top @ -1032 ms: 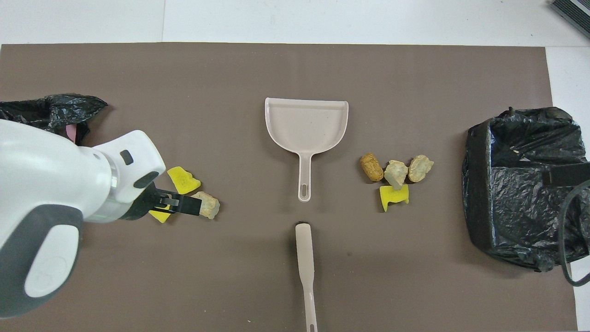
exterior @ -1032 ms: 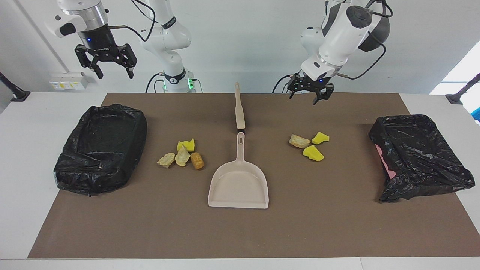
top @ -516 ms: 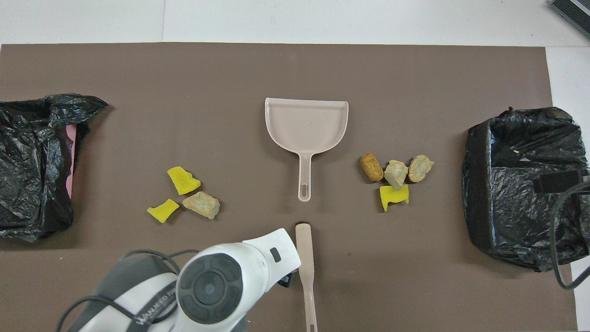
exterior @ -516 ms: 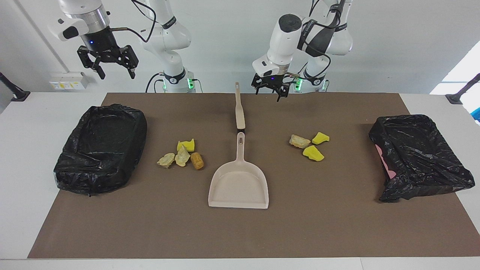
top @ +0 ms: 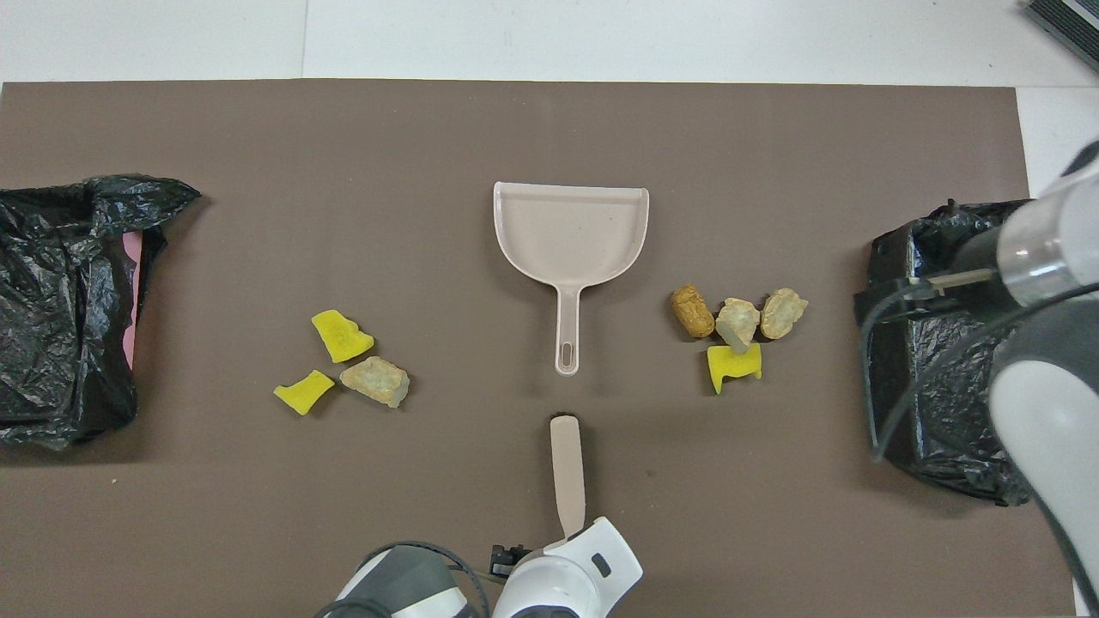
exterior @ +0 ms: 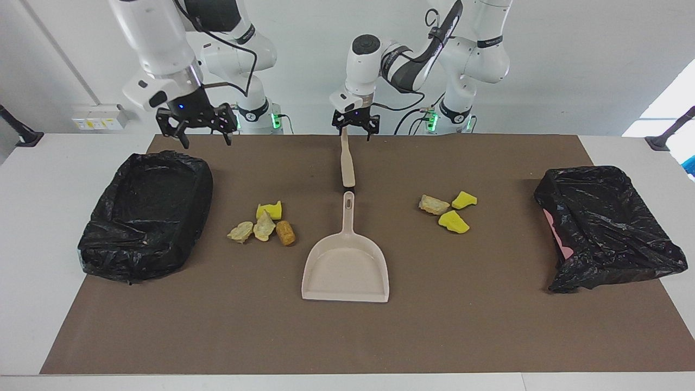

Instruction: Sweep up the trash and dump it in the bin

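The trash lies in two clusters beside the dustpan's handle. Yellow sponge (exterior: 270, 210), two beige lumps (exterior: 264, 225) and a brown cork (exterior: 285, 232) (top: 695, 311) lie toward the right arm's end. Two yellow chunks (exterior: 453, 221) (top: 342, 335) and a beige lump (exterior: 433, 205) lie toward the left arm's end. The beige dustpan (exterior: 346, 266) (top: 571, 232) sits mid-mat, with a flat beige sweeper stick (exterior: 346, 163) (top: 567, 468) nearer the robots. My left gripper (exterior: 355, 133) hangs open over the stick's handle end. My right gripper (exterior: 204, 140) hangs open near the bin (exterior: 146, 214).
A second black-bagged bin (exterior: 608, 228) (top: 60, 300) stands at the left arm's end of the brown mat (exterior: 488, 326). In the overhead view the right arm covers part of its end's bin (top: 936, 403), and the left arm's wrist covers the stick's handle.
The left arm has swung from the yellow chunks at its end to the stick's handle at the mat's middle. The right gripper has come lower and toward the middle. Both stayed open.
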Motion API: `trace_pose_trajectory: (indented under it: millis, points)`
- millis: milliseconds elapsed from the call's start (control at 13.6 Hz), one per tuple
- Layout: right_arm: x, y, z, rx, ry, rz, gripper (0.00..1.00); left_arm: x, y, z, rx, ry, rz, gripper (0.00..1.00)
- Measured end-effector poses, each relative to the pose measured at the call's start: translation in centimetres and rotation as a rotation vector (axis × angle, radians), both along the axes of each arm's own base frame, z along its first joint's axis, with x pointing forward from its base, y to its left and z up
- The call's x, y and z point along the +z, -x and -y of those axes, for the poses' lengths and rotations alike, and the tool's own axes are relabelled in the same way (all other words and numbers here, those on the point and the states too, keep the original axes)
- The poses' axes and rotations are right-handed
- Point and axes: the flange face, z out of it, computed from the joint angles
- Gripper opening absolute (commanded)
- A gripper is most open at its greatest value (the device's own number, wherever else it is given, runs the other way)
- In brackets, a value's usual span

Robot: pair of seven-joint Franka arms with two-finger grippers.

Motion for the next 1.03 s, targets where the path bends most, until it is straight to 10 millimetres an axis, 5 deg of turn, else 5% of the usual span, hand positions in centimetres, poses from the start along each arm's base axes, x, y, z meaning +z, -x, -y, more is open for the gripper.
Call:
trace_pose_trajectory:
  millis: [221,369,516,590,885,1032]
  points:
    - [-5.3,-3.0,-4.2,-0.074,-0.019,-0.066,1.00,-2.2,2.4,1.9,0.029,-0.027,0.021,0.98]
    - [-7.6,-4.6,-6.6,-0.127,-0.016,-0.058,1.00,-3.3,2.6,2.5,0.058,-0.032,0.031,0.62]
    - [-9.0,-5.6,-8.2,-0.180,-0.033,-0.039,1.00,-3.6,2.4,2.4,0.066,-0.037,0.028,0.15]
    - [-9.3,-5.8,-9.0,-0.186,-0.044,-0.032,1.00,-3.6,2.3,2.4,0.066,-0.038,0.030,0.00]
    - [-11.3,-5.9,-14.0,-0.146,-0.075,-0.010,1.00,-3.3,1.2,1.9,0.077,-0.075,0.035,0.00]
    - [-12.7,-6.0,-16.1,-0.155,-0.085,0.000,1.00,-2.0,-1.3,1.2,0.107,-0.119,0.038,0.00]
